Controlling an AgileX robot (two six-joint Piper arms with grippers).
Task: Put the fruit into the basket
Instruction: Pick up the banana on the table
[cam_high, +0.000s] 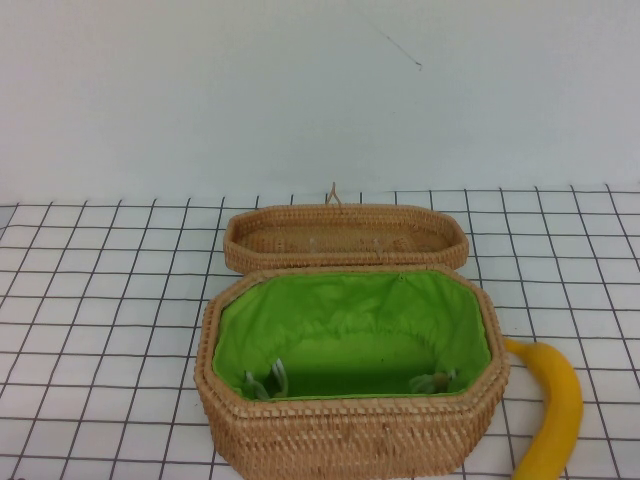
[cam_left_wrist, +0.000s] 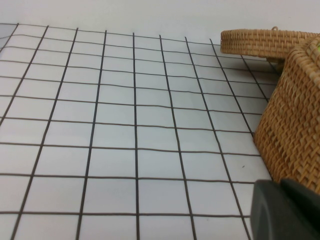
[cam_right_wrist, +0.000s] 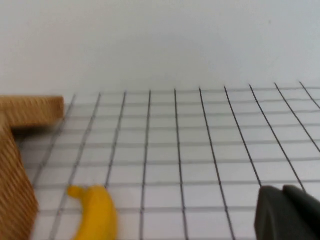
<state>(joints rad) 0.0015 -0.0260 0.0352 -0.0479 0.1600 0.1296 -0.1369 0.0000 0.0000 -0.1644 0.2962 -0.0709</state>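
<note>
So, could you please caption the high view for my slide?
Open basket, lid behind, banana at its right; neither hand visible.

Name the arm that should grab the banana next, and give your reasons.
Right. The banana lies on the robot's right of the basket and shows in the right wrist view near the right gripper. The left gripper sits across the basket from it.

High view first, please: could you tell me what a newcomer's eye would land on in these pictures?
The deep tan wicker basket with bright green cloth lining stands open at the table's near middle. The shallow unlined woven wicker lid lies just behind it. The long curved yellow banana lies on the grid-lined table by the basket's right side. The left gripper and right gripper show only at their wrist views' edges.
</note>
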